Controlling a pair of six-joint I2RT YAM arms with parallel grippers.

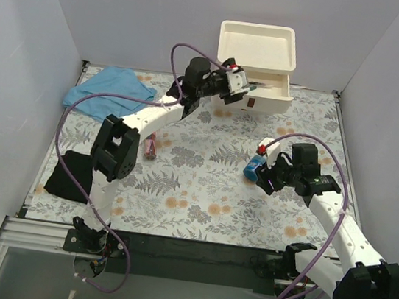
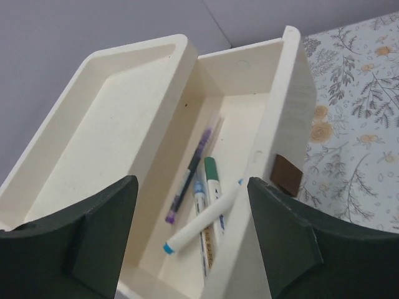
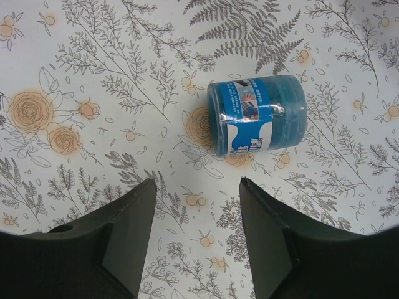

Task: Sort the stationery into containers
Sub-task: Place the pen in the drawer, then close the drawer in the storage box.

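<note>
The cream-white containers [image 1: 258, 48] stand at the back with the top drawer [image 1: 280, 94] pulled out. My left gripper [image 1: 251, 88] hovers over that drawer, open and holding nothing [image 2: 192, 182]. Inside the drawer lie several pens: a white pen with a blue cap [image 2: 202, 225] slanted across a green-capped pen [image 2: 212, 177], and a dark purple-tipped pen [image 2: 190, 171]. A blue tape roll [image 3: 257, 115] lies on its side on the floral table. My right gripper [image 3: 197, 180] is open just short of it, not touching [image 1: 264, 177]. A pink tube [image 1: 151, 145] lies beside the left arm.
A light-blue cloth [image 1: 107, 90] is crumpled at the back left. A black object [image 1: 69, 174] sits at the left edge. The drawer's brown handle [image 2: 285, 174] faces the table. White walls close in the table on three sides.
</note>
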